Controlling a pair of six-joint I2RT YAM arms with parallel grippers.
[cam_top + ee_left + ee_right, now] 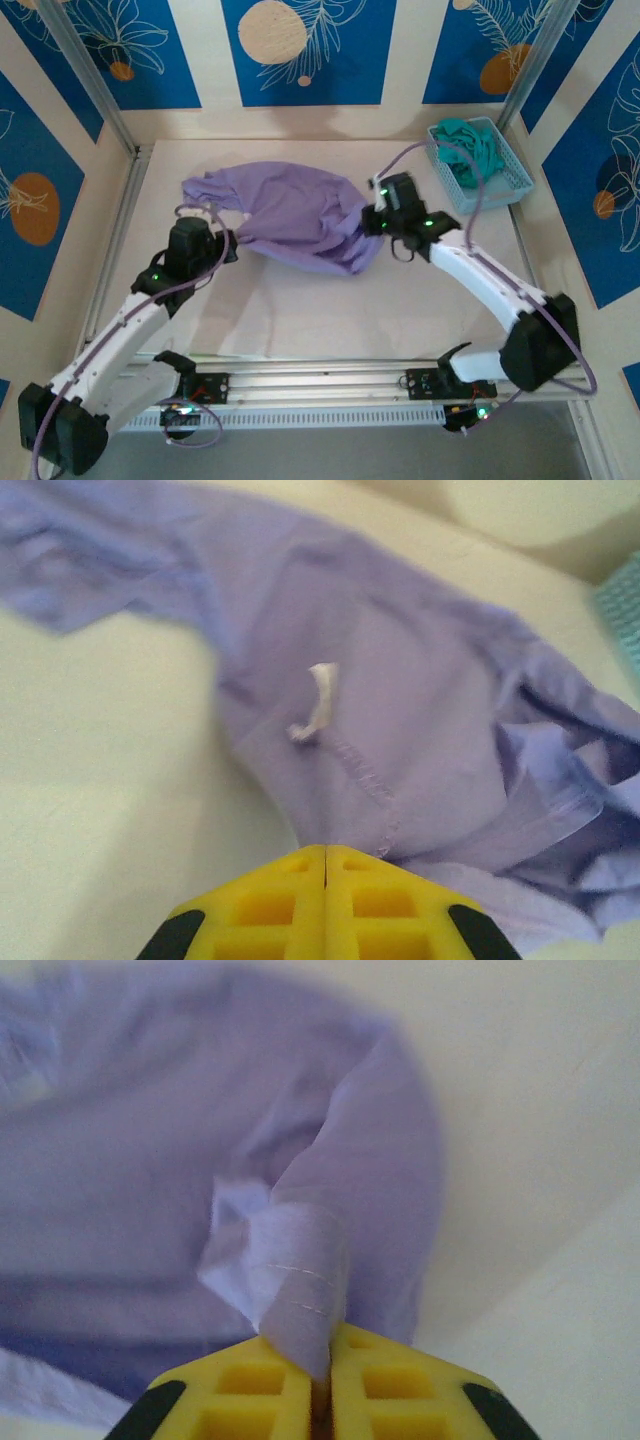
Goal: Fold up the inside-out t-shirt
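Left gripper (325,852) pressed shut on lavender t-shirt (300,215) hem, white label (322,692) just ahead; right gripper (324,1365) clamped on a fabric fold

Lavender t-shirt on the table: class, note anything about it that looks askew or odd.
The light purple fabric t-shirt lies bunched and crumpled, not flat, a fold pinched in the right gripper. Its small white label and stitched seam face outward, so it looks inside out.
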